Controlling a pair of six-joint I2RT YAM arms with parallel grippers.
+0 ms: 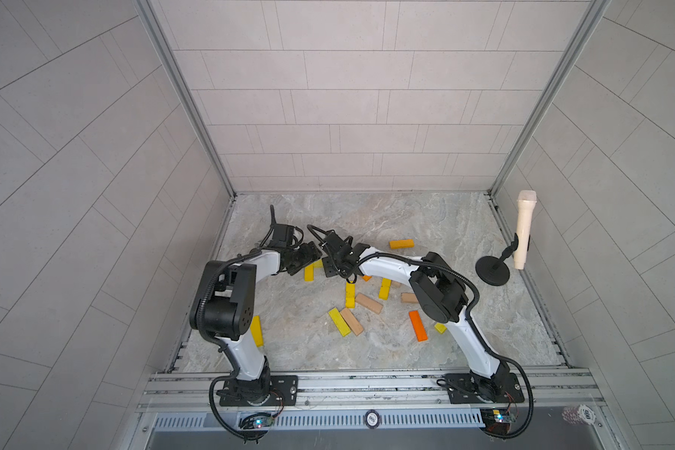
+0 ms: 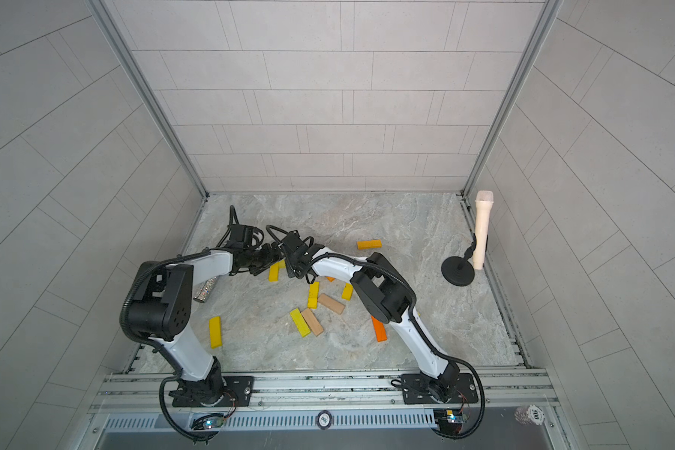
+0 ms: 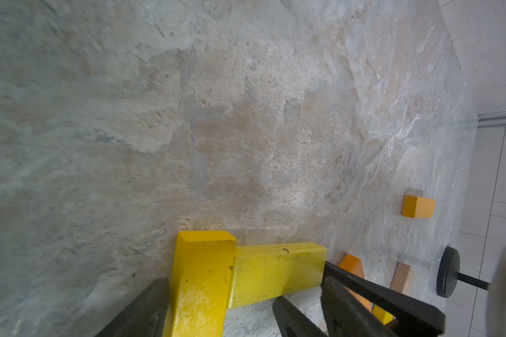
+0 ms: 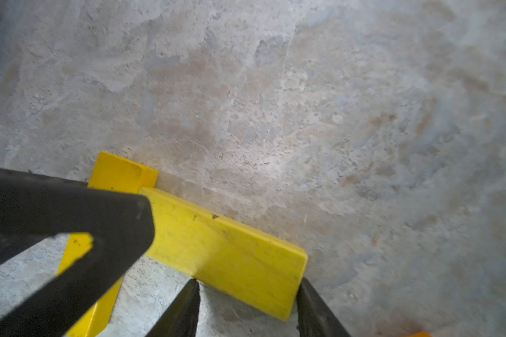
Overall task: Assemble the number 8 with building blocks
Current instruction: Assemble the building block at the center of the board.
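Left of centre in a top view, the left gripper (image 3: 216, 291), spread astride the deep-yellow block (image 1: 309, 272), and the right gripper (image 4: 247, 281), flanking the pale-yellow block (image 4: 225, 248), clamped or not I cannot tell, could collide or nudge their corner apart.

A robot test cell in a lab; two robot arms (image 1: 382, 265) are bolted to an aluminium rail (image 1: 367, 383); behind the rail, a stone-patterned worktop (image 1: 406, 218) is boxed in by grey tile-look wall panels (image 1: 347, 117) on metal posts (image 1: 186, 97); in front of the rail sit small lit circuit boards (image 1: 258, 422).
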